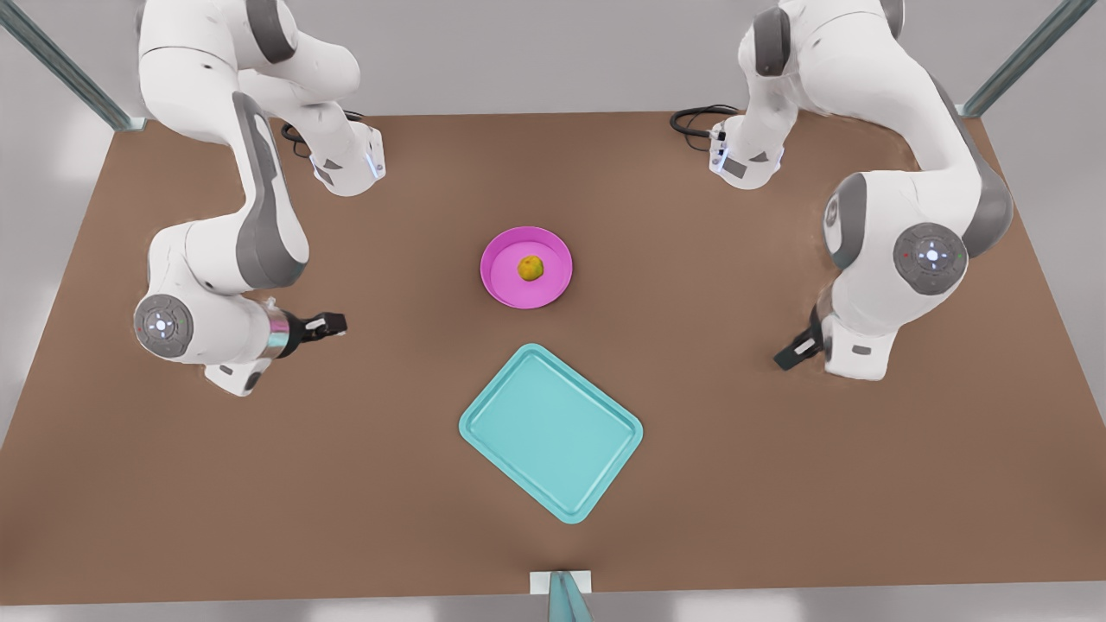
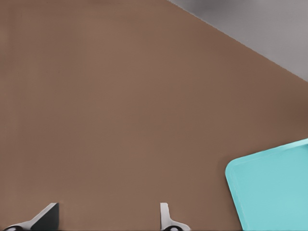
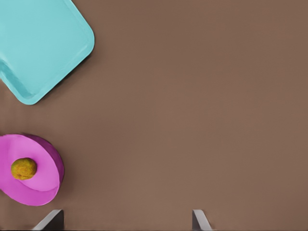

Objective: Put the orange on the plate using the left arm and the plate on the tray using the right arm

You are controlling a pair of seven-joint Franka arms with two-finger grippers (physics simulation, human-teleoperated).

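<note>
Left gripper [image 2: 107, 217]: fingers spread wide, holding nothing, above bare table [image 1: 778, 484] beside the tray [image 1: 551, 432].
Right gripper [image 3: 127, 220]: fingers wide apart, empty, near the plate [image 1: 504, 266].
Count: one orange [image 1: 530, 268], resting on one plate; one tray, nearer, apart.
Arms: both bent low, flanking the plate.

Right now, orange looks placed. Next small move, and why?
Probably bring the right gripper, open above bare table, toward the pink plate's rim: the orange already sits in it, and the plate is apart from the turquoise tray. The left gripper waits, open.
</note>
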